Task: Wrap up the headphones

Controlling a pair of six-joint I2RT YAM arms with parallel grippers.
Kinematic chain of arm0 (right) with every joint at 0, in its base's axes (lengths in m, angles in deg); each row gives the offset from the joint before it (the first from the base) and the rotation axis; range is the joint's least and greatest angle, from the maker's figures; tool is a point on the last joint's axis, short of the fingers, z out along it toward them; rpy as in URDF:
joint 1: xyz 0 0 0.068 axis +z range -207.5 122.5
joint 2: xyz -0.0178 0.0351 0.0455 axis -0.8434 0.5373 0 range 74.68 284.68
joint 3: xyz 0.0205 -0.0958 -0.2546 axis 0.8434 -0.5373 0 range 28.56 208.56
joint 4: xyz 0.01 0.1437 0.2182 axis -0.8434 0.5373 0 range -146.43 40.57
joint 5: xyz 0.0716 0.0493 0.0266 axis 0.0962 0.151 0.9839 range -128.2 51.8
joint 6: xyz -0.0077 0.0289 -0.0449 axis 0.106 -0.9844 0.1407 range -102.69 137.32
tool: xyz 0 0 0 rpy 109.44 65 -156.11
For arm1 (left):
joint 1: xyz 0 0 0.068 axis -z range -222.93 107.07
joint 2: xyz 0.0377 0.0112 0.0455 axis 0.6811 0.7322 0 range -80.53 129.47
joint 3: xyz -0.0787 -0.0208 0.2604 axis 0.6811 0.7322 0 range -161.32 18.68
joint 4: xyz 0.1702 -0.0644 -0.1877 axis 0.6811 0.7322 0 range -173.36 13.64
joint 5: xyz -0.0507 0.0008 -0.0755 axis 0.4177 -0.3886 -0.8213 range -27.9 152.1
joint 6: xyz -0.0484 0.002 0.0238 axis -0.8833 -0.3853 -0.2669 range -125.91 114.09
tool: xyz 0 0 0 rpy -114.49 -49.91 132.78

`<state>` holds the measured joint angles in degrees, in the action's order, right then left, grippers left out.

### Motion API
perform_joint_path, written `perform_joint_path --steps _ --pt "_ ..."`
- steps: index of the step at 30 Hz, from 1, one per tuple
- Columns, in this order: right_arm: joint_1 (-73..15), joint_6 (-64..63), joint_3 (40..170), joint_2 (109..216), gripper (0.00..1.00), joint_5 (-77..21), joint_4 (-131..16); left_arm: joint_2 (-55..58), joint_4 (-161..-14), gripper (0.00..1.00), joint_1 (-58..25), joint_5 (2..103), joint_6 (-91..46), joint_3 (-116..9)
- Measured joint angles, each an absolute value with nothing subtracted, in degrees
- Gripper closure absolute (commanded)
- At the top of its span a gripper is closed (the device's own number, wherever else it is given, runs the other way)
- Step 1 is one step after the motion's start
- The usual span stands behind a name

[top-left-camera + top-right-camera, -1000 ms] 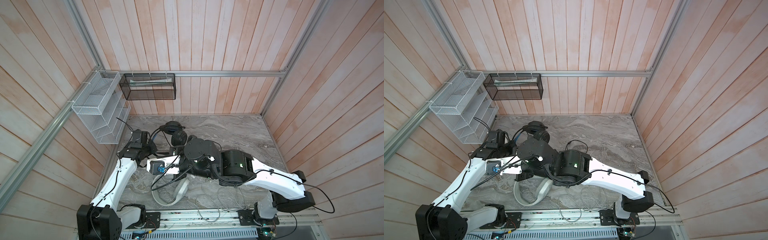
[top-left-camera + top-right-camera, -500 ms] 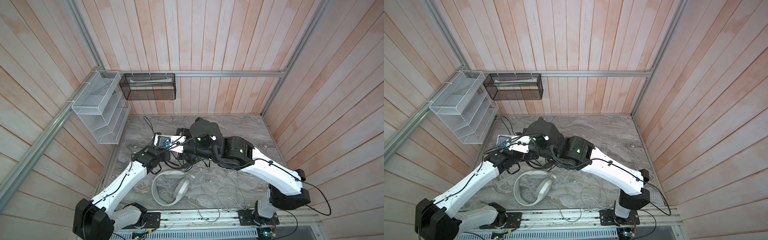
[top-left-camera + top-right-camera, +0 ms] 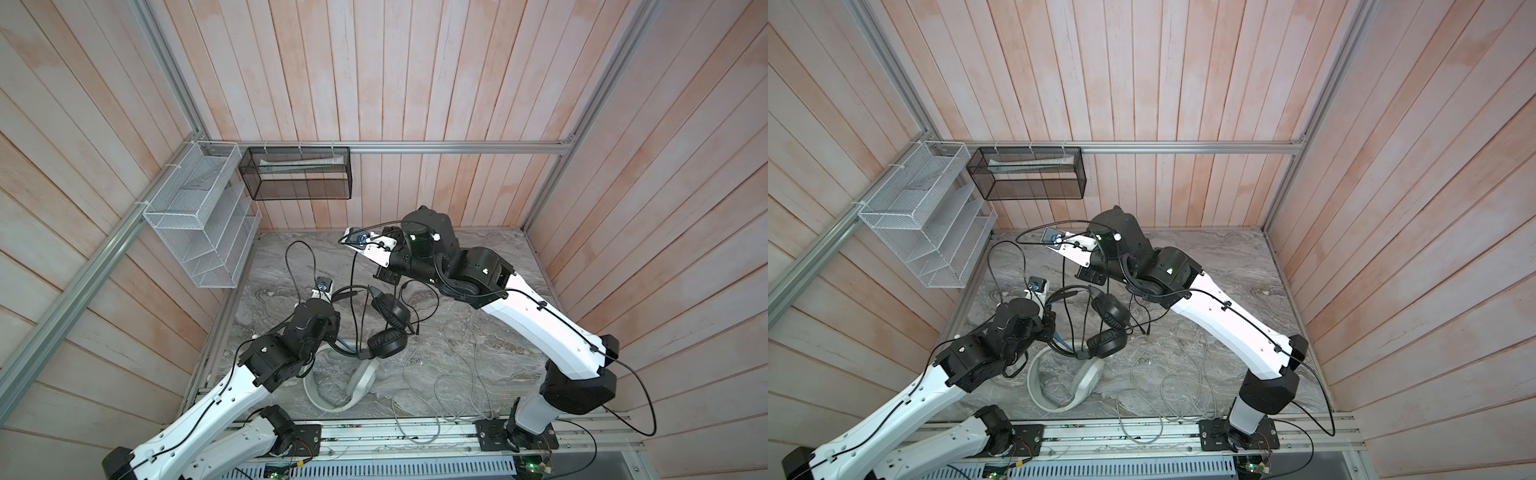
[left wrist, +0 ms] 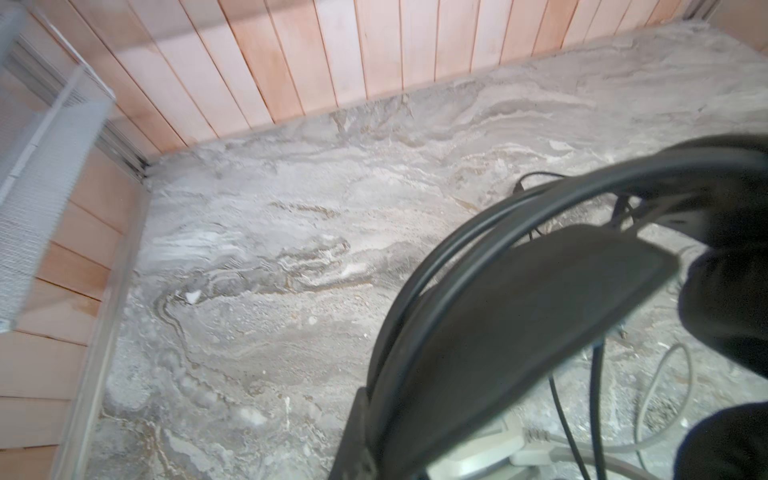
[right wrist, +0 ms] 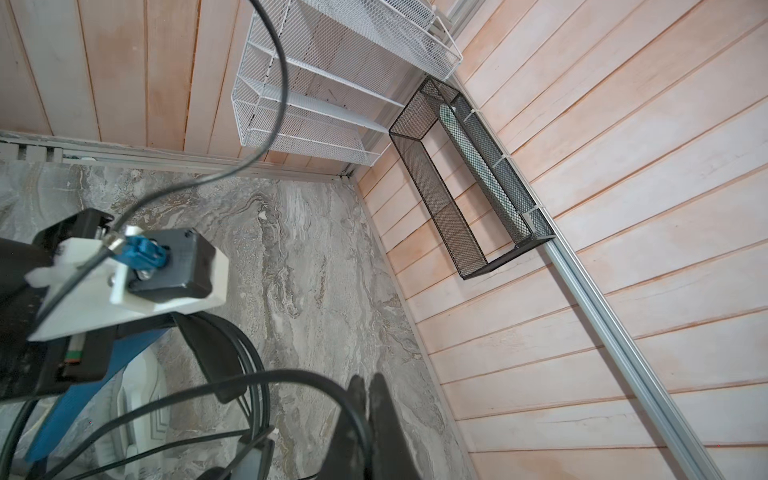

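Black headphones (image 3: 384, 343) left of centre, open tabletop (image 3: 490, 245) toward right wall (image 3: 648, 199)

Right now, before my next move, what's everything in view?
black headphones: one, black with blue inner band, centre-left over table
black cable: one, black, trailing from them
white-grey headphones: one, white-grey, flat on table, front
grey cable: one, grey, loose loops on table
wire rack: one, white, left wall
mesh basket: one, black, back wall
table: one, grey marble
left tool: one, black, shut on black headphones' headband
right tool: one, black, shut on black cable
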<state>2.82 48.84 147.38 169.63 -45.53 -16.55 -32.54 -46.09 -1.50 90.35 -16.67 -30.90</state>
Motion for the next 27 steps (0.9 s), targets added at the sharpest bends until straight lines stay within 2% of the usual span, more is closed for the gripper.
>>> perform_joint_path --steps 5,10,27 --pt "4.08 48.06 149.07 168.80 1.00 -43.95 -16.35 -34.49 -45.56 1.00 -1.50 95.44 -14.99 -32.32" --pt "7.65 47.95 151.01 168.80 1.00 -43.89 -15.92 -36.37 -45.63 1.00 -1.50 95.92 -13.59 -35.27" --pt "7.36 49.04 153.02 168.15 1.00 -47.47 -16.42 -40.83 -44.05 1.00 -1.50 86.02 -8.35 -42.07"
